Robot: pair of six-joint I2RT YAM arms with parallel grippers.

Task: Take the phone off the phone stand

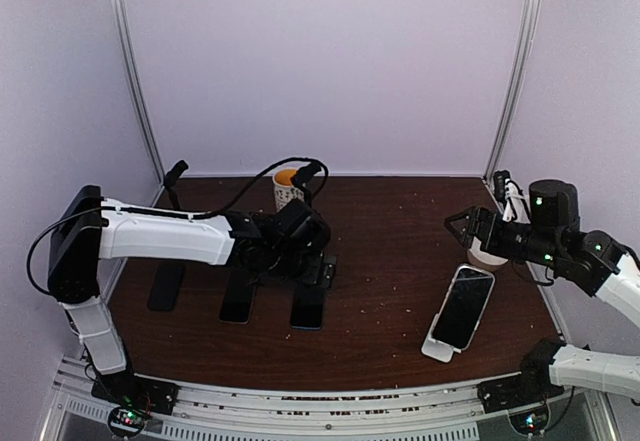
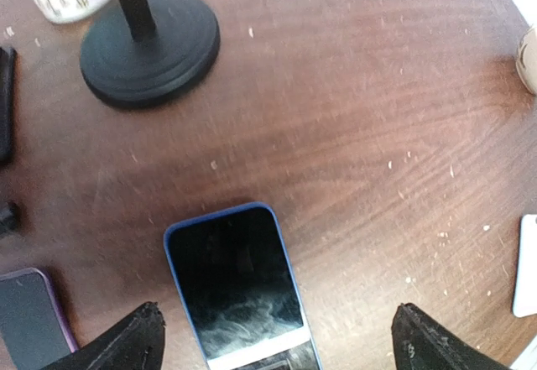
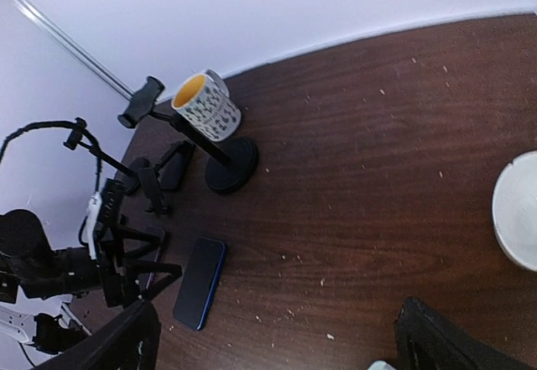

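A phone with a dark screen (image 1: 462, 308) leans upright in a white phone stand (image 1: 437, 349) at the front right of the table. My right gripper (image 1: 458, 226) is open and empty, hovering behind and above that phone. In the right wrist view (image 3: 281, 341) only a white corner of the stand (image 3: 382, 365) shows at the bottom edge. My left gripper (image 1: 318, 266) is open and empty at centre left, low over a blue-cased phone (image 2: 239, 282) that lies flat between its fingers (image 2: 138, 336).
Three phones lie flat at centre left: (image 1: 166, 286), (image 1: 238, 296) and the blue one (image 1: 308, 306). A patterned mug (image 1: 288, 189) and a black pole stand with a round base (image 2: 151, 47) are behind them. A white bowl (image 1: 488, 256) sits near the right gripper.
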